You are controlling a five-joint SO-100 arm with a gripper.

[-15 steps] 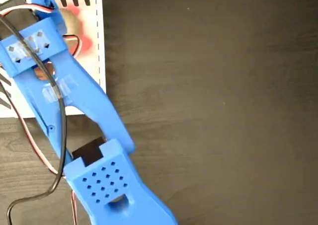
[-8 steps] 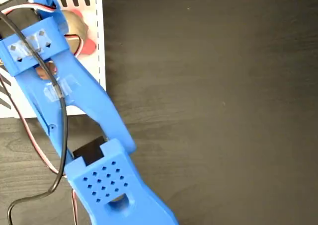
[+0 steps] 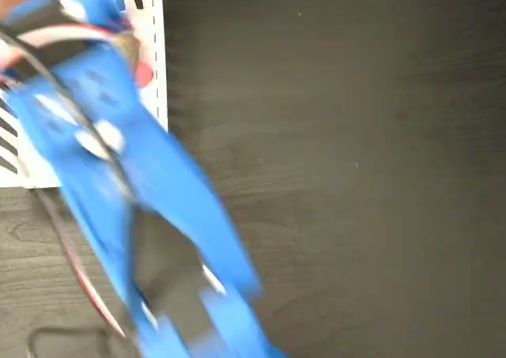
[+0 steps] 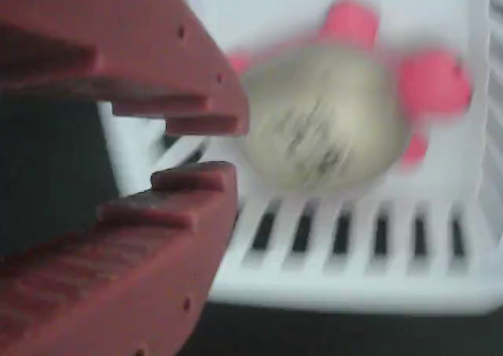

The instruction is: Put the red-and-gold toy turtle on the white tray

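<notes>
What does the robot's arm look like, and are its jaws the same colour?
The arm is bright blue plastic, made of chunky flat pieces, blurry in the fixed view. Black, red and white cables run along it. No, the gripper in the wrist view has dark red jaws with stepped, stair-like teeth and tiny holes.

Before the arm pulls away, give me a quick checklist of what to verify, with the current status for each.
1. Red-and-gold toy turtle lies on the white tray: ok.
2. Turtle free of the pincer: ok, it sits beside the fingers, not between them.
3. Pincer empty: ok, nothing shows between its fingers in the wrist view.
4. Turtle upright, gold shell up: ok.
5. Turtle at rest: cannot tell, both views are blurred.
6. Dark table beside the tray free of things: ok.
</notes>
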